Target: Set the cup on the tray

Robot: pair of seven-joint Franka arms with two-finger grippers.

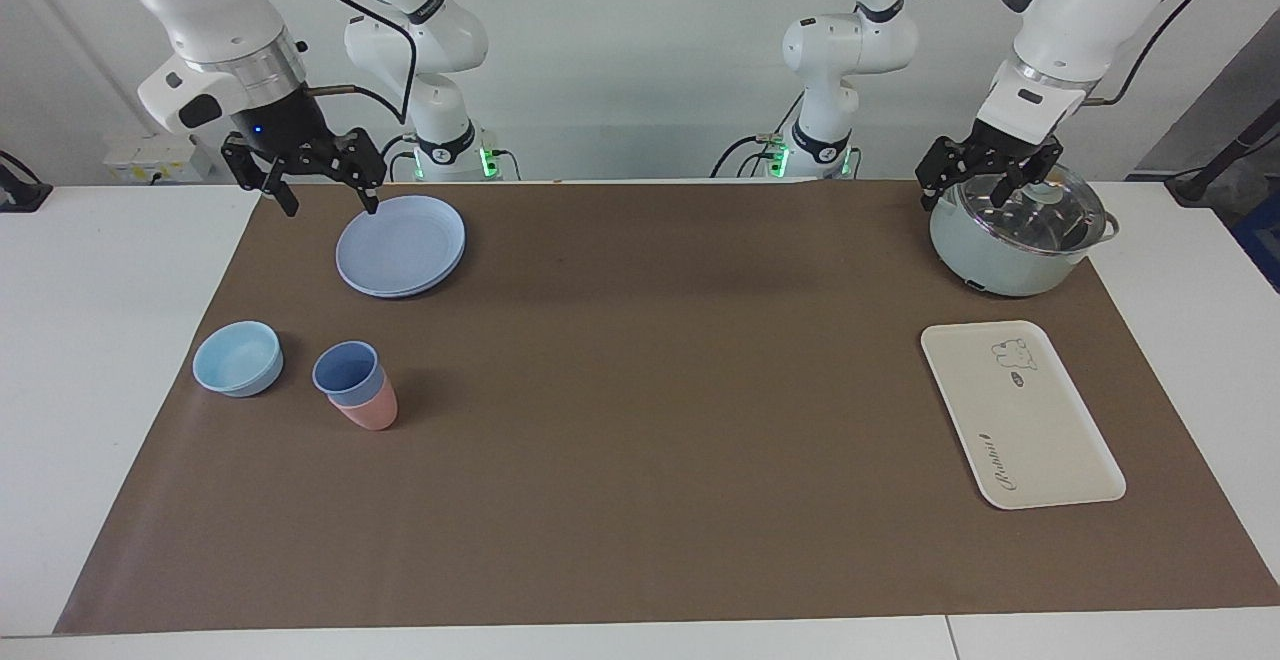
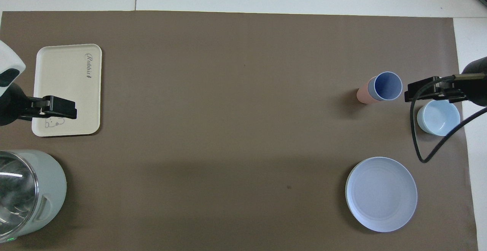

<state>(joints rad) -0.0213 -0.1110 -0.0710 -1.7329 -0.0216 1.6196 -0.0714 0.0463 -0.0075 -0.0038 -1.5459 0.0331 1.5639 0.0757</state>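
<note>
— Any writing you can read?

— Only on the tray [image 1: 1030, 430], at the right of the facing view: script lettering that I read as "Rabbit", near its lower end, and a small cartoon animal print near its upper end. I see nothing lying in it.

— And the cup?

— The cup [image 1: 347, 372] sits nested in a pink cup [image 1: 370, 408] at the lower left of the facing view, well apart from the tray. I see its blue inside and nothing in it. A bowl [image 1: 238, 358] stands just beside it, also empty, and a plate [image 1: 401, 245] lies above them in the frame, bare.

— Other containers?

— A pot [image 1: 1010, 240] with a glass lid at the upper right; I can't tell what it holds.

— Grippers?

— My right gripper [image 1: 322, 202] hangs at the upper left beside the plate, fingers spread, holding nothing. My left gripper [image 1: 990, 190] hangs high above the tray's edge, fingers also spread, empty.
</note>
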